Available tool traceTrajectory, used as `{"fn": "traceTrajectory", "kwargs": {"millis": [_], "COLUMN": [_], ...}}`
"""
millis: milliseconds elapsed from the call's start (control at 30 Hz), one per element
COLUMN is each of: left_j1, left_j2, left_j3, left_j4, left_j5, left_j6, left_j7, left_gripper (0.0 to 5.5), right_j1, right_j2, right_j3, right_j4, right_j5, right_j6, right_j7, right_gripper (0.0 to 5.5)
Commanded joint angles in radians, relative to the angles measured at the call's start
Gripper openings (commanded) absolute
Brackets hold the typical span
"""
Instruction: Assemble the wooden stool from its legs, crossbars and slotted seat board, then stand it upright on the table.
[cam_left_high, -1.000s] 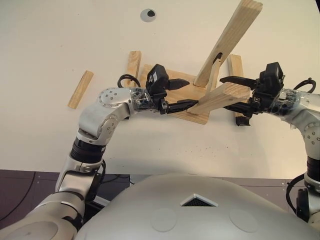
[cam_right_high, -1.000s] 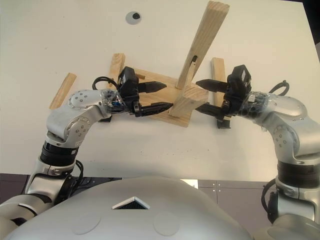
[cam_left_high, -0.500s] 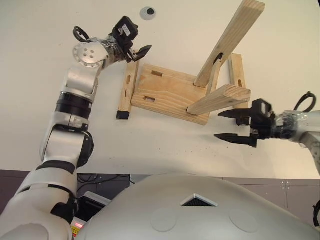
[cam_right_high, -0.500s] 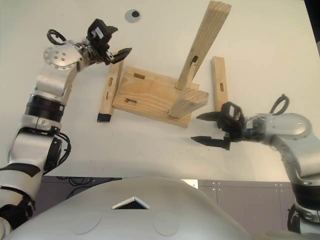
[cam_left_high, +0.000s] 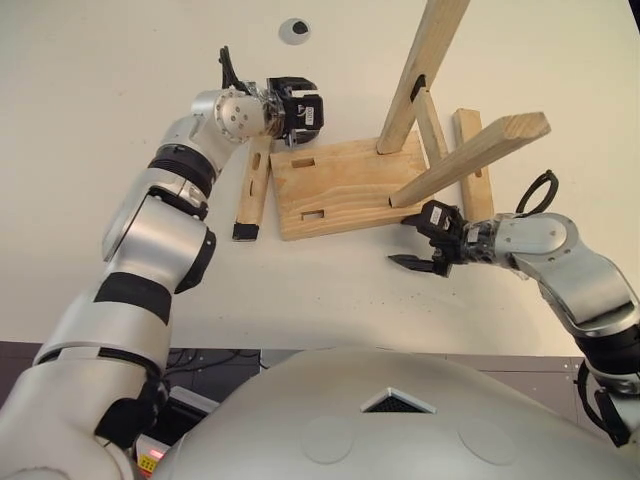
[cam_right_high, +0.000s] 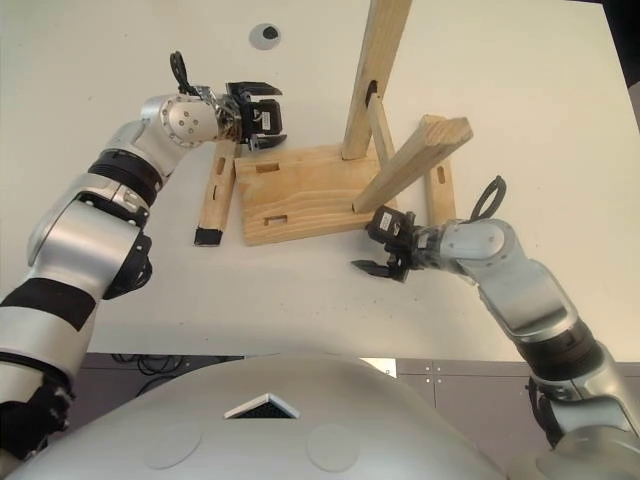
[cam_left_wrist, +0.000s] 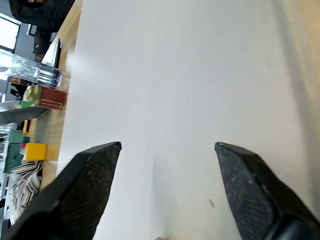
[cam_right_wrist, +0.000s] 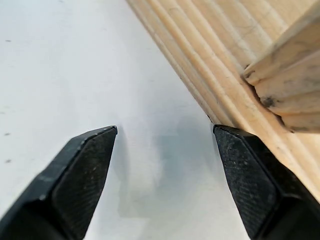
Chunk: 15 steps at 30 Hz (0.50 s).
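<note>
The slotted seat board (cam_left_high: 335, 185) lies flat on the white table. Two legs stand in it: one nearly upright (cam_left_high: 418, 75) and one slanting to the right (cam_left_high: 472, 158), with a thin crossbar (cam_left_high: 432, 112) between them. My left gripper (cam_left_high: 303, 110) is open at the board's far left corner, above the far end of a loose leg (cam_left_high: 252, 188); its wrist view has the open left gripper (cam_left_wrist: 167, 145) over bare table. At the board's near right corner my right gripper (cam_left_high: 400, 242) is open, and in its wrist view the board's edge (cam_right_wrist: 215, 70) lies beside one fingertip (cam_right_wrist: 235, 165).
Another loose wooden piece (cam_left_high: 474, 185) lies on the table to the right of the board, partly behind the slanted leg. A small grey disc (cam_left_high: 293, 30) sits at the far side. Bare table (cam_left_high: 300, 290) stretches along the front.
The seat board with its legs has turned on the table. My left gripper has come over to the board's far left corner. My right gripper has moved up to the near right corner.
</note>
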Motion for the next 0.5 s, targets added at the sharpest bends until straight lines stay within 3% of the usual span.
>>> {"fn": "traceTrajectory", "kwargs": {"millis": [33, 167, 333, 500], "left_j1": [0.123, 0.265, 0.438, 0.578], "left_j2": [0.011, 0.067, 0.150, 0.191], "left_j3": [0.017, 0.057, 0.069, 0.078], "left_j4": [-0.054, -0.345, -0.731, -0.927], "left_j5": [-0.031, -0.130, -0.182, -0.197], "left_j6": [0.017, 0.069, 0.210, 0.322], "left_j7": [-0.146, -0.242, -0.298, -0.288], "left_gripper": [3.47, 3.47, 3.47, 3.47], "right_j1": [-0.061, -0.103, -0.103, -0.127], "right_j2": [0.086, 0.199, 0.186, 0.186], "right_j3": [0.013, -0.015, -0.042, -0.095], "right_j4": [-0.018, 0.051, 0.089, 0.150], "right_j5": [-0.007, -0.025, -0.046, -0.064], "right_j6": [0.070, 0.118, 0.104, 0.058], "right_j7": [-0.077, -0.197, -0.211, -0.207], "right_gripper": [3.56, 3.56, 3.56, 3.56]}}
